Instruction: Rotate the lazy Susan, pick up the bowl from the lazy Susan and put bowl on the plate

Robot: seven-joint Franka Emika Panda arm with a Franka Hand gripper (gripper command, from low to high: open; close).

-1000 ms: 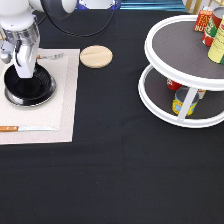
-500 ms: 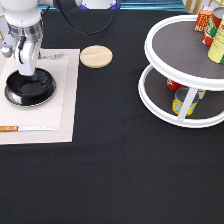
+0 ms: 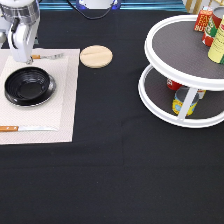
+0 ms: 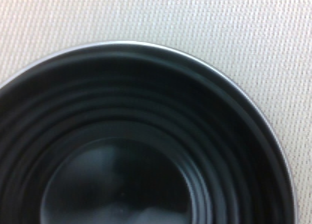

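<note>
The bowl (image 3: 29, 86) sits on the plate (image 4: 213, 70), of which only a thin silver edge shows around the black rim in the wrist view; the two lie on a pale placemat (image 3: 65, 100) at the exterior view's left. So the placing looks done, and the bowl is off the lazy Susan (image 3: 185, 70), which stands well apart at the exterior view's right with only cans and a red box on its tiers.

The bowl looks stiff, glossy and probably slippery, likely light but breakable if it is ceramic or glass. Its shallow wall offers little to pinch except the rim, so an edge grip over the lip seems the only sound hold.

The gripper (image 3: 22, 55) hangs just above and beyond the bowl's far rim, clear of it and holding nothing. The bowl lies below the jaws and a little toward the exterior view's bottom. Whether the jaws stand spread or pressed together I cannot tell.

A fork (image 3: 47, 56) lies just beside the jaws, a knife (image 3: 27, 128) beyond the bowl, and a wooden disc (image 3: 96, 56) further off
</note>
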